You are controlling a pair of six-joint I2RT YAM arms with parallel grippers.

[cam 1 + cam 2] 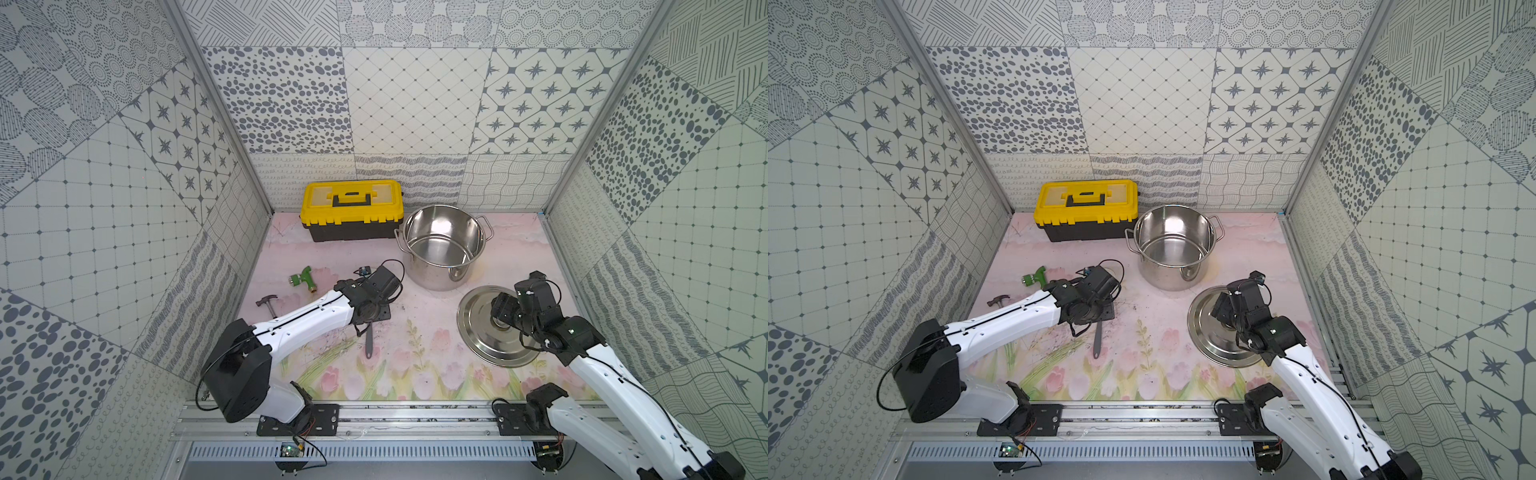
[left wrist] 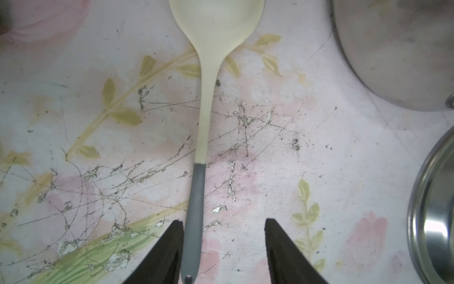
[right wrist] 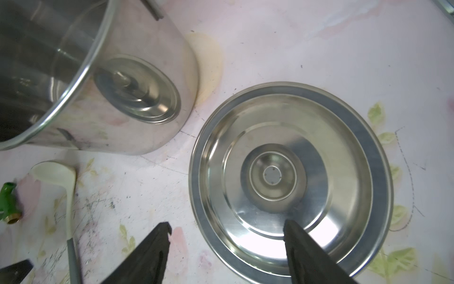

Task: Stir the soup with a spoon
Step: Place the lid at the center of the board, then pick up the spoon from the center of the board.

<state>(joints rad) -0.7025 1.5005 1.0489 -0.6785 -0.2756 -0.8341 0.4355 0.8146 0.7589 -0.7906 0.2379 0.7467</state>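
No soup shows. The steel pot [image 1: 436,278] [image 1: 1169,276] stands empty at the back of the mat, its wall also in the left wrist view [image 2: 393,49] and the right wrist view [image 3: 137,81]. The spoon [image 2: 207,110] lies flat on the mat with its cream bowl toward the pot. Only its grey handle end [image 1: 368,343] [image 1: 1097,340] shows below my left wrist in both top views. My left gripper [image 2: 224,221] is open astride the handle, which lies below the fingers [image 2: 172,246]. My right gripper [image 3: 227,223] is open and empty over the rim of the lid [image 3: 344,147].
The round steel lid [image 1: 482,345] lies flat at the front right of the pot. A yellow toolbox [image 1: 353,208] stands at the back beside the pot. A green hose fitting [image 1: 302,280] and a small hammer [image 1: 268,305] lie at the left.
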